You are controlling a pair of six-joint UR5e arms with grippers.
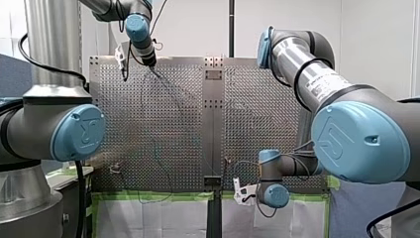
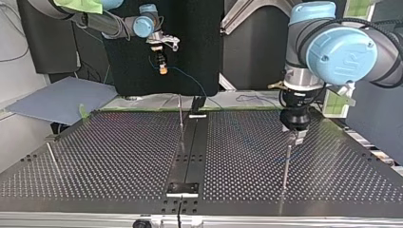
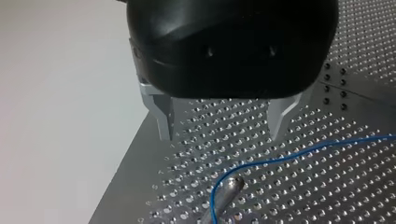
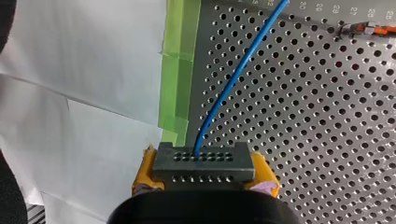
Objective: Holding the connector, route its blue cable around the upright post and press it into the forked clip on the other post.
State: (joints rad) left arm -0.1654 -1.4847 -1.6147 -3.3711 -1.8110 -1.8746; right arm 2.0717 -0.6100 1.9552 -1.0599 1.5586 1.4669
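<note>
The perforated tabletop (image 2: 119,156) carries the work. Our right tool (image 4: 205,176) is clenched on the dark connector (image 4: 203,159), with a yellow pad on either side of it, and is held up off the tabletop near its edge. The cable (image 4: 233,79) leaves the connector's face and runs ahead of that tool over the holes. Our left tool (image 3: 222,135) is released, its metal fingers wide apart with nothing between them, and it hangs just above a post (image 3: 225,192). Under that tool the cable bends sharply at the post's tip and seems to touch it; we cannot tell whether that tip is forked. We judge the routing step to be in hand, with the pressing not yet done. Next, the right tool likely needs to draw the cable taut while the left comes down to seat it without knocking the bend loose.
</note>
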